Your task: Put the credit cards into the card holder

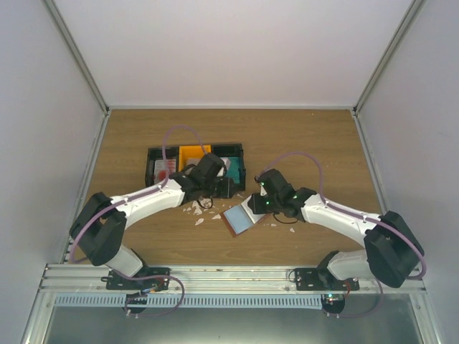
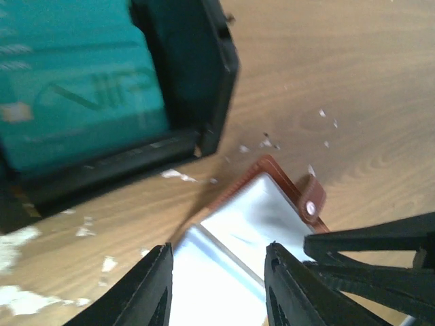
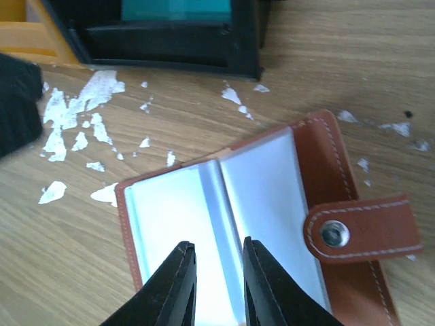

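— Where does the card holder (image 1: 239,218) lie?
— It is open and flat on the wooden table (image 1: 308,136), in the lower middle of the top view, with its clear sleeves facing up. In the right wrist view its strap (image 3: 363,231), which carries a metal snap (image 3: 334,233), sticks out toward the right of the frame.
— And the credit cards?
— A teal credit card (image 2: 75,95) sits inside a black bin (image 2: 219,64) at the upper left of the left wrist view. From above, a white card with a red mark (image 1: 163,168) lies in a second black bin (image 1: 161,150) at the left end of the row. An orange bin (image 1: 193,154) stands between the two.
— What is the left gripper (image 2: 217,285) doing?
— Its fingers (image 2: 156,285) are partly open with nothing between them. It hangs above the holder's upper left part, near the corner of the bin with the teal card.
— And the right gripper (image 3: 216,285)?
— Its two fingers are nearly together over the holder's middle fold, and a strip of clear sleeve shows in the narrow gap. They do not pinch that sleeve.
— Anything else on the wood?
— White scraps (image 3: 75,109) are scattered between the bins and the holder, thickest at the upper left of the right wrist view
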`<state>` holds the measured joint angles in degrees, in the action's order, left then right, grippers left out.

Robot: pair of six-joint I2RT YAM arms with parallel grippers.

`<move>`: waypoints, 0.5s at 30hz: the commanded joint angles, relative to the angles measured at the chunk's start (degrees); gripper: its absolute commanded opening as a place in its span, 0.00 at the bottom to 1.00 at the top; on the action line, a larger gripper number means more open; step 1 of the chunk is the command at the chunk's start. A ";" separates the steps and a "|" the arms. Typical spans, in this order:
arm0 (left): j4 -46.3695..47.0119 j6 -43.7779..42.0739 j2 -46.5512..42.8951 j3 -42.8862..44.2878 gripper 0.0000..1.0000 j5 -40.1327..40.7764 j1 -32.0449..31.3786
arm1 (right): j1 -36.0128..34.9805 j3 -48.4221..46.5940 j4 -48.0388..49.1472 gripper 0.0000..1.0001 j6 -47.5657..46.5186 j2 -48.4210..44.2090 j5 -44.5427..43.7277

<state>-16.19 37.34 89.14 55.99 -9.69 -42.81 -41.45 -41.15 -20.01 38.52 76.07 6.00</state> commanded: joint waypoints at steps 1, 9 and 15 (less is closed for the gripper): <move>-4.12 -6.06 -4.05 1.65 0.42 5.02 3.08 | 0.32 -1.69 3.76 0.21 -1.60 1.09 3.78; -15.84 -25.89 5.73 17.88 0.42 6.04 3.17 | 2.43 -2.66 8.19 0.22 -0.11 4.17 7.51; -25.60 -38.57 14.29 30.02 0.48 7.90 3.23 | 9.07 -1.73 12.31 0.23 0.82 5.44 12.17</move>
<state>-34.61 10.94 100.05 82.15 -3.75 -39.48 -36.34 -42.94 -12.05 38.68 80.58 14.37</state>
